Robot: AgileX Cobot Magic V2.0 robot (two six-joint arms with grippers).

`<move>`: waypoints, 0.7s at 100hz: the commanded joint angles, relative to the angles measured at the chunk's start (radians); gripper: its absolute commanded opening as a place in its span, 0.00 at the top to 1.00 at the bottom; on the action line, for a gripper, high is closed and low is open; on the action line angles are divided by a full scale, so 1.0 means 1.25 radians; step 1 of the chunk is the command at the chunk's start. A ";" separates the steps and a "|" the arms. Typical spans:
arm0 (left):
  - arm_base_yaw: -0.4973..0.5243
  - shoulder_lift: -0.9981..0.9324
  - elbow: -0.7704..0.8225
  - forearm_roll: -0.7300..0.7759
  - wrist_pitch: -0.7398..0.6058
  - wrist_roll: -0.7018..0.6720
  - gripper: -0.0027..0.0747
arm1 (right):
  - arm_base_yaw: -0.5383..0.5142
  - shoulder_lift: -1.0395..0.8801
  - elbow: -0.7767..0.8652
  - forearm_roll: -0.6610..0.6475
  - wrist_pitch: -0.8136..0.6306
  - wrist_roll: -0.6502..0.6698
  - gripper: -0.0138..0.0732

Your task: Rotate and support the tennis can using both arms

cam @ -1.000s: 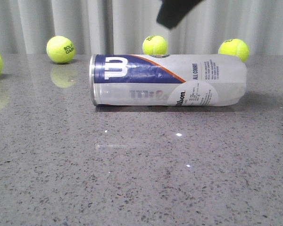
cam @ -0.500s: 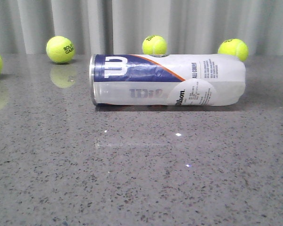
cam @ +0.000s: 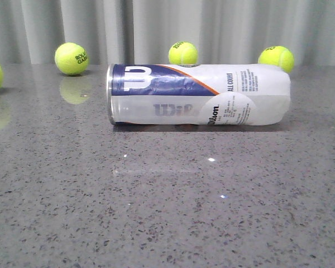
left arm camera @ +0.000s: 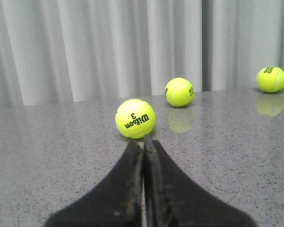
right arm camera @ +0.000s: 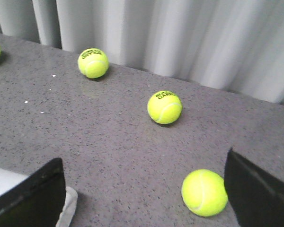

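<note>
Tennis can (cam: pixel 198 94): lying on its side mid-table in the front view, silver rim to the left, rounded clear end to the right, Wilson label facing me. It sits where it sat a second ago; no roll that I can detect.

What changed: a black arm end hung over the far middle of the front view a second ago. It was gone half a second ago and is absent now. Neither arm shows in the front view. My read: the rotate-and-support has not started, and both arms are off the can.

Left gripper (left arm camera: pixel 143 144): fingers pressed together, tips meeting in a thin seam, holding nothing. It points low across the grey speckled table (left arm camera: pixel 47 156) toward a Wilson 3 tennis ball (left arm camera: pixel 135 118) just beyond the tips; I can't tell if they touch. Two more balls sit farther off toward the curtain (left arm camera: pixel 85 47).

Right gripper (right arm camera: pixel 146 189): fingers spread wide, one at each lower corner of its wrist view, nothing held between them. A white-and-clear edge beside one finger looks like the can's end (right arm camera: pixel 66 208); contact unclear. A ball (right arm camera: pixel 204 192) lies near the other finger, three more beyond.

Judgement: the right arm is the closer one to the can; the left must re-aim.
</note>
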 commanded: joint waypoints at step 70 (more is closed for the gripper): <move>0.002 -0.031 0.037 -0.006 -0.059 -0.006 0.99 | -0.060 -0.575 0.481 0.009 -0.181 0.089 0.08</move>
